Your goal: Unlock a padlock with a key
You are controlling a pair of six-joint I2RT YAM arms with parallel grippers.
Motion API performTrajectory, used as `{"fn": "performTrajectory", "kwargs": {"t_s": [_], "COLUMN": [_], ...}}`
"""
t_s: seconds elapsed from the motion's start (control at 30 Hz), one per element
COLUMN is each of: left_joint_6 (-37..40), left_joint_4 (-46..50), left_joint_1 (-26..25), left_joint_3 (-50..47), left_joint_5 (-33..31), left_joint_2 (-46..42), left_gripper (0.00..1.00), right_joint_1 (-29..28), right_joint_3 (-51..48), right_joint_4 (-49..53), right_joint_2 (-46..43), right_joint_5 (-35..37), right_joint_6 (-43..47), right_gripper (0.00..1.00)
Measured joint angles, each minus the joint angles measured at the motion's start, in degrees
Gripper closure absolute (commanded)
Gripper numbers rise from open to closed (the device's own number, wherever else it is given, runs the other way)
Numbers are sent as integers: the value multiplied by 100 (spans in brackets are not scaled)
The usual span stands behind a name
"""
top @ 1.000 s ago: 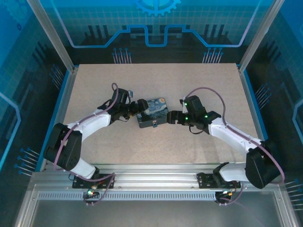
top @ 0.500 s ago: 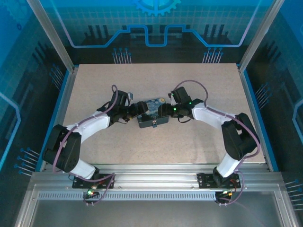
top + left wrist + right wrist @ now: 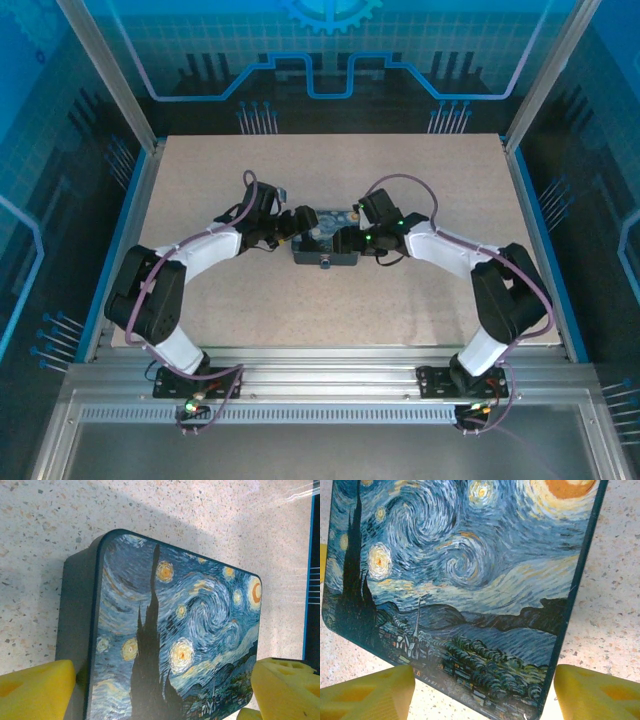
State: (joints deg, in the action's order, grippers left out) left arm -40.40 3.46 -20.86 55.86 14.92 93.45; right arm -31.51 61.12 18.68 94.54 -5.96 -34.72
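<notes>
**Two claws crowd the painted box, padlock on its near wall**

A dark blue rectangular tin box (image 3: pixel 322 234), its lid painted in blue and yellow swirls, lies flat near the middle of the pale speckled counter (image 3: pixel 420 170). About midway along the box's near wall sits the tiny bluish-grey metal padlock (image 3: pixel 326 264), touching the box. From above it is only a pale speck, too small to make out its shackle or how it hangs.

The left claw (image 3: pixel 299 222) meets the box at its left end. In the left wrist view its yellow foam pads (image 3: pixel 35 690) stand very wide, one at each of two opposite sides of the box. The left-hand pad is right against the dark side wall and the other is at the far corner. Whether they press on the box or merely straddle it cannot be told.

The right claw (image 3: pixel 346 238) is at the box's right end, low over the lid. In the right wrist view its jaws are spread apart. One pad lies just outside the lid's edge and the other just past the corner, so only that corner lies between them, and nothing is clamped
</notes>
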Motion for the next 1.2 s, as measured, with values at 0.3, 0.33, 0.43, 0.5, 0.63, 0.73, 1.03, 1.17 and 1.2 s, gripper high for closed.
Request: {"fn": "performTrajectory", "kwargs": {"t_s": [0.3, 0.33, 0.43, 0.5, 0.63, 0.73, 1.03, 1.17, 1.2], "left_joint_6": [-13, -13, -26, -92, -201, -260, -433, -470, -470], "left_joint_4": [72, 72, 76, 85, 181, 439, 898, 977, 977], "left_joint_1": [13, 13, 13, 13, -26, -177, -634, -868, -914], "left_joint_3": [-483, -509, -603, -708, -992, -1137, -1502, -1515, -1515], "left_joint_5": [-118, -127, -157, -157, -168, -236, -326, -332, -330], "left_joint_2": [-728, -815, -1115, -1333, -1790, -2114, -2907, -3073, -3075], "left_gripper": [6, 6, 6, 7, 7, 7, 7, 7, 8], "right_joint_1": [262, 321, 612, 855, 1154, 1255, 1469, 1626, 1657], "right_joint_3": [4, 4, 31, 120, 387, 671, 1051, 1141, 1193], "right_joint_4": [393, 450, 721, 966, 1453, 1722, 1899, 1880, 1880], "right_joint_2": [-236, -289, -442, -466, -380, -92, 813, 1082, 1174], "right_joint_5": [310, 361, 535, 697, 1012, 1121, 1169, 1091, 1067], "right_joint_6": [68, 87, 103, 72, -55, -179, -348, -278, -273], "right_gripper": [24, 25, 27, 29, 35, 39, 46, 49, 49]}}
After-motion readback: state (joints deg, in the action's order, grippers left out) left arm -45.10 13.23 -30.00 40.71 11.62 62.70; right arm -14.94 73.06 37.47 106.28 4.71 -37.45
